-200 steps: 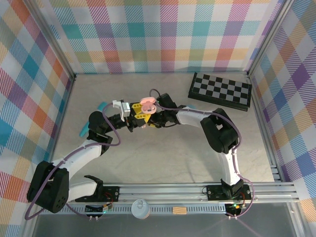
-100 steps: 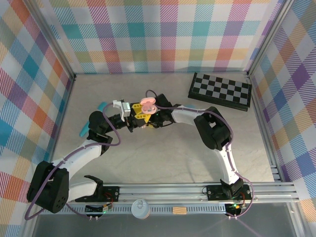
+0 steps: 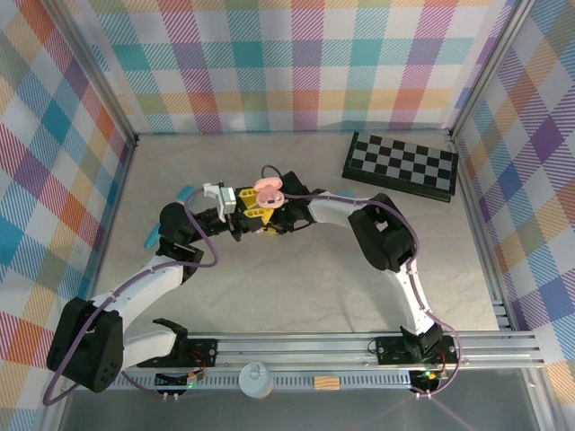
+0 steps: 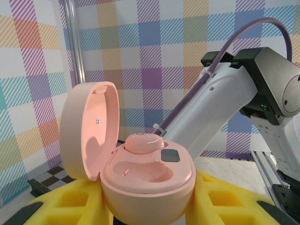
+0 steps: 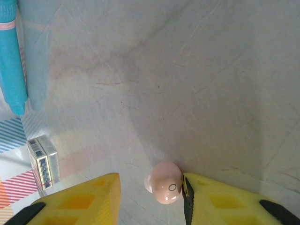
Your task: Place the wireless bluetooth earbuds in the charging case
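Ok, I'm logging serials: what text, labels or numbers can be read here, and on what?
Sticker inside the charging case lid: print too small to read.
Label on the small box: blurred, unreadable.
Pink earbud, right wrist view: a small ring mark, no letters.

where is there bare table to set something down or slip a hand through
Widest bare patch: near middle, bordered by the left arm, right arm and front rail. Also free: between the right arm and the chessboard, and the back strip left of it. Crowded where both arms meet at the pink charging case, near the teal tube.
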